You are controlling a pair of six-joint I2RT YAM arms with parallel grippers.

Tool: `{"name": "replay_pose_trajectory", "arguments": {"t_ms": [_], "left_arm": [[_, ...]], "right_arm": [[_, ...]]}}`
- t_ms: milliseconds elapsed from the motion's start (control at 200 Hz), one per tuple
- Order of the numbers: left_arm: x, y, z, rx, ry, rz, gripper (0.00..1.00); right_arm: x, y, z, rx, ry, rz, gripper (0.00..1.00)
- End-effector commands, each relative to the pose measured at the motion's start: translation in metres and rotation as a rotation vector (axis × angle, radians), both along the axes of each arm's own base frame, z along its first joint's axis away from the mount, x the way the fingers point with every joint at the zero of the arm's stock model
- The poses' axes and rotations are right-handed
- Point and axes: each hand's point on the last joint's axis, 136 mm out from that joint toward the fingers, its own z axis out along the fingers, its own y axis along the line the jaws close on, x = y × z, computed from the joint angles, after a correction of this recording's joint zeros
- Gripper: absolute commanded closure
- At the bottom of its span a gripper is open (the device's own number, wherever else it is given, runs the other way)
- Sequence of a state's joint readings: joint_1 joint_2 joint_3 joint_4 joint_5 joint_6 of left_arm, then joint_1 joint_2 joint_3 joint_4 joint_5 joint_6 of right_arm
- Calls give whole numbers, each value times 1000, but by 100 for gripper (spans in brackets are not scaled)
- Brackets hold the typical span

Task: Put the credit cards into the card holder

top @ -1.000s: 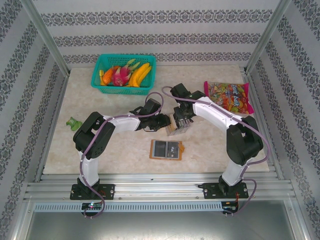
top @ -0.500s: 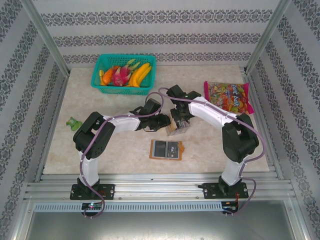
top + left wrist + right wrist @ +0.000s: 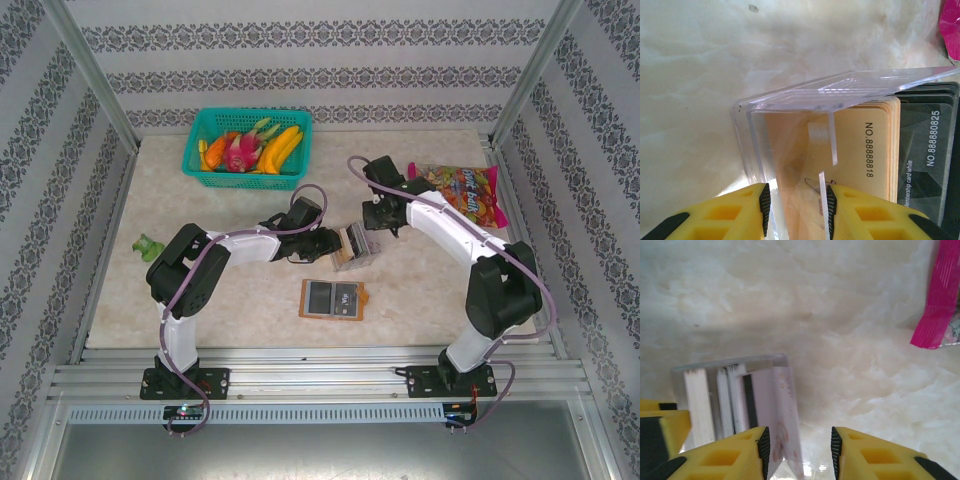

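Clear plastic forms the box [image 3: 352, 246] near the middle of the surface [image 3: 250, 290], and the cards [image 3: 875, 145], gold and dark, stand on edge inside it. The left end effector [image 3: 797, 195] looks clenched on one wall of the box, steadying it. The right end effector [image 3: 799, 437] hangs released and empty, just off the box toward 1 o'clock. The holder [image 3: 363, 297] lies open and flat at 6 o'clock from the box, a little apart, with two dark cards on it. The step in hand looks like drawing another card out. The right fingers should come straight down over a single card's top edge, pinch that card alone, and lift vertically so its neighbours do not ride up. The left grip ought to stop the box tipping. The surface is pale and marbled. A teal basket [image 3: 245, 182] of toy fruit sits at 11 o'clock, a candy bag [image 3: 460, 192] at 2 o'clock, a small green piece [image 3: 148, 246] at 9 o'clock. Patterned wallpaper [image 3: 320, 40] and metal rails [image 3: 300, 372] close the space.
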State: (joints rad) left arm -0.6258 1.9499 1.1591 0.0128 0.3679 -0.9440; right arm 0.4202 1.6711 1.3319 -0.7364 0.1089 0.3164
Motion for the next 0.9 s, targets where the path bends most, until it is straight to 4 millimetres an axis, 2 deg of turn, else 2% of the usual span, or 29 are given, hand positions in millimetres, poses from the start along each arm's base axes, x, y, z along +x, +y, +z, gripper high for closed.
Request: {"name": "replay_pose_trajectory", "arguments": {"t_ms": [0, 125, 210, 275, 375, 460, 535, 784, 894], "left_arm": [[-3, 10, -17, 37, 59, 10, 62], [-3, 11, -18, 39, 60, 12, 62], [-4, 11, -18, 40, 61, 12, 62], [-3, 11, -18, 40, 60, 11, 62], [-4, 11, -19, 43, 62, 12, 62], [-4, 11, -19, 43, 62, 13, 62], [-4, 11, -18, 41, 62, 11, 62], [-5, 12, -18, 41, 62, 12, 62], [-6, 12, -19, 42, 65, 12, 62]], "right_arm": [[-5, 6, -25, 71, 76, -8, 61], [-6, 10, -37, 88, 113, -1, 62], [-6, 6, -46, 57, 126, -8, 63], [-6, 0, -50, 1, 129, -14, 69], [-5, -7, -42, -77, 89, -7, 80], [-4, -8, -30, -120, 39, 1, 84], [-5, -7, -24, -135, 19, 13, 93], [-10, 2, -25, -143, 28, 41, 99], [-12, 3, -17, -178, 2, 40, 99]]}}
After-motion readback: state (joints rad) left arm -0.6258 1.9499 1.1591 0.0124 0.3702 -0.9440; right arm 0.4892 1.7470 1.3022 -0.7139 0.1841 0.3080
